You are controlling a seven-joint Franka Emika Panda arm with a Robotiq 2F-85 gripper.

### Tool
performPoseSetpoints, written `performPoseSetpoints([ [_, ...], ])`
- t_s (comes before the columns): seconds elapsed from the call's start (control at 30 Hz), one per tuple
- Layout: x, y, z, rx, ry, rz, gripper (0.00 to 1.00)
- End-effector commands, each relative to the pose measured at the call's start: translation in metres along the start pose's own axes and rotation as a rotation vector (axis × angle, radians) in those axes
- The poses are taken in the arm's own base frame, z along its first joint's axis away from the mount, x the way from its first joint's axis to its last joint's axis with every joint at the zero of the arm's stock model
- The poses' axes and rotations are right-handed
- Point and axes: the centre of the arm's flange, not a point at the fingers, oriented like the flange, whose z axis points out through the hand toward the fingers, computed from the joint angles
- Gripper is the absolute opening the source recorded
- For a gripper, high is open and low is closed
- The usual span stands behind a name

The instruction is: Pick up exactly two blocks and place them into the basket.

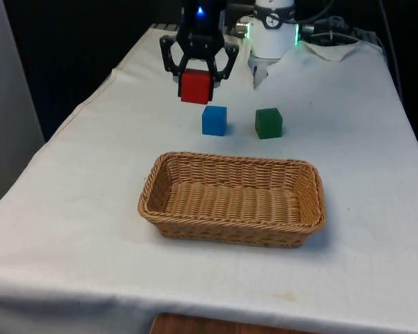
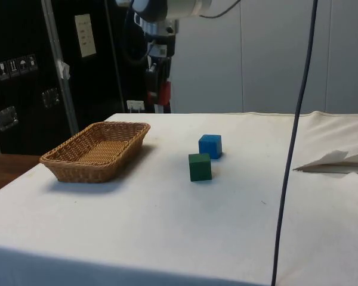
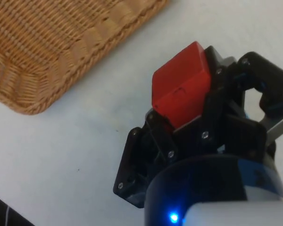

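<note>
The jaws are clamped on a red block, one finger on each side of it, and hold it in the air above the counter. In the front view the block hangs behind the basket, a little towards that view's left of the blue block. In the side view the jaws hang beyond the basket's far end, with the red block showing between the dark fingers, well above the cloth. In the wrist view the red block sits tilted between the fingers, and a corner of the basket lies on the white cloth beyond it.

The blue block and the green block stand side by side on the counter, near each other but apart, behind the basket's far rim. In the side view the green block is just in front of the blue block. The basket is woven wicker, long and shallow, with nothing inside it.
</note>
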Motion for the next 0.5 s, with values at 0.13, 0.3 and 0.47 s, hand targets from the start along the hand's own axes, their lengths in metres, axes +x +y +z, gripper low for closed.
performPoseSetpoints([
  [0.13, 0.019, -0.01, -0.014, -0.003, -0.006, -0.002, 0.0],
  [0.3, 0.033, -0.023, -0.019, 0.004, -0.004, -0.004, 0.0],
  [0.47, 0.045, -0.036, -0.018, 0.002, 0.0, -0.008, 0.0],
])
